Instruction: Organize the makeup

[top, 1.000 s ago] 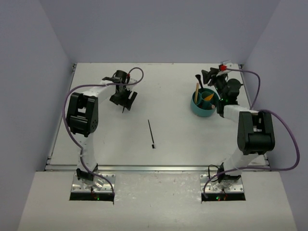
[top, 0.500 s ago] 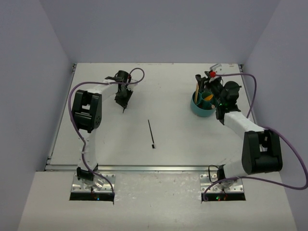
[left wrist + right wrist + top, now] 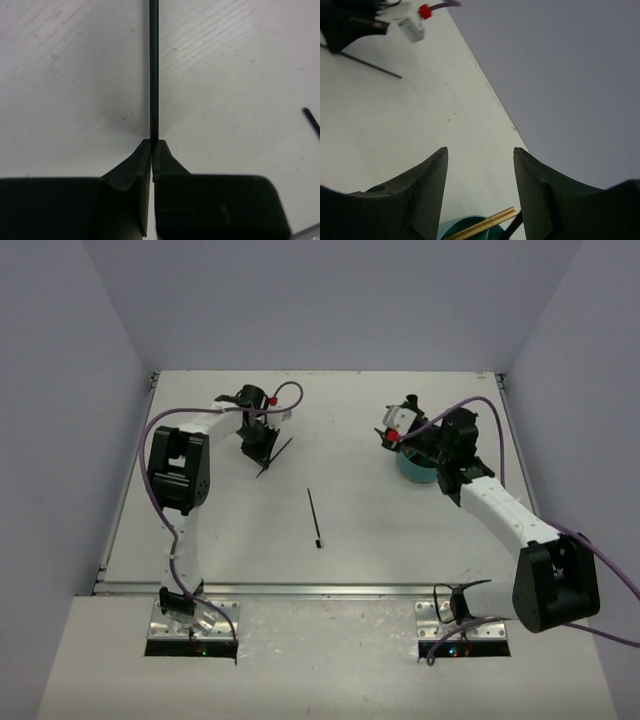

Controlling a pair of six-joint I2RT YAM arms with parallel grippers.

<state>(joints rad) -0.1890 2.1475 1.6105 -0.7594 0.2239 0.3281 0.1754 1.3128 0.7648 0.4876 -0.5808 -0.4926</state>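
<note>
— Start with the left gripper (image 3: 152, 146): open or closed?
— Closed. Jaws pressed together on a thin black brush (image 3: 154, 70), pinched right at the tips. Runs straight ahead from there in the left wrist view, over the white table (image 3: 200, 530); cannot tell whether touching it. Seen from above, sits in the far left part of the table, with the brush slanting out to the right.
— And over at the right gripper (image 3: 480, 152)?
— Spread wide, holding nothing. Bare tabletop and a bit of teal rim showing between the two fingers (image 3: 420, 195). Hangs in the far right part of the table, just beside the teal round container (image 3: 410, 470), toward its left side.
— Anything in that container?
— Hard to say from above: mostly hidden under the right arm (image 3: 495, 505). From the right wrist camera, only a sliver of teal rim, with a gold-coloured stick (image 3: 480, 223) leaning across it and something black next to that, too small to name.
— Any other makeup out in the open?
— Yes, a second thin black brush (image 3: 314, 517). Lies flat near the middle of the table, alone, lengthwise from far to near. Well apart from both grippers and from the container.
</note>
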